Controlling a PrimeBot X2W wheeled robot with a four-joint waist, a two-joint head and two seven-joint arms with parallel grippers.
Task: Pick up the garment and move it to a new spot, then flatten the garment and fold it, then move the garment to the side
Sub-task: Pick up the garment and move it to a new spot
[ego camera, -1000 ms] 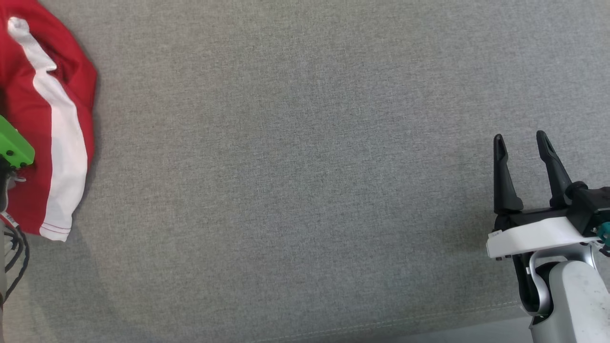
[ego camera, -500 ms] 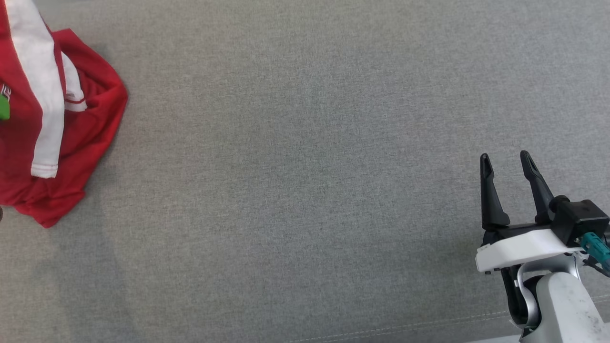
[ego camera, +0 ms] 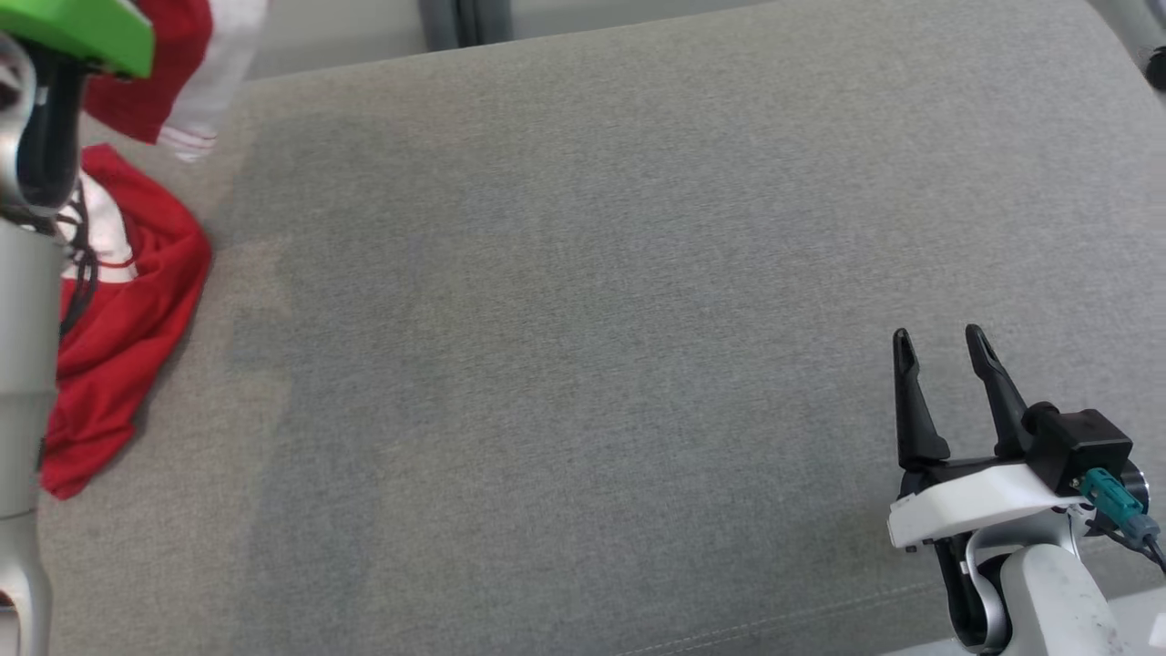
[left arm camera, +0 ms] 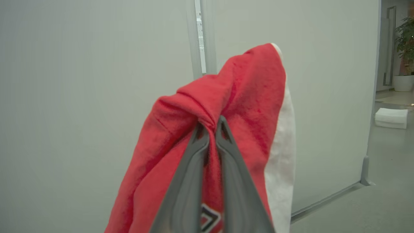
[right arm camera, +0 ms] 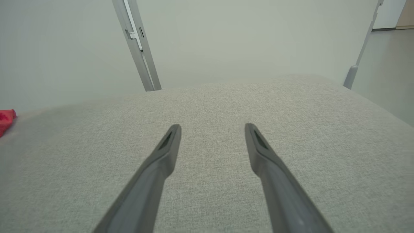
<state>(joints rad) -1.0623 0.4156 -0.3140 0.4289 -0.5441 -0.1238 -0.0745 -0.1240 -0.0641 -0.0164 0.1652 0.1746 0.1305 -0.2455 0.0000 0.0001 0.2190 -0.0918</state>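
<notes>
The left jaws are clenched on a bunched fold of the red garment — the 2 grey fingers pinch the cloth at their tips, and its white stripe hangs down the right side in the left wrist view. In the head view the garment hangs raised at the top left by the left gripper, and another red garment lies at the far left of the grey tabletop. The right jaws stand released and empty — over the tabletop's near right corner, well apart from the cloth.
</notes>
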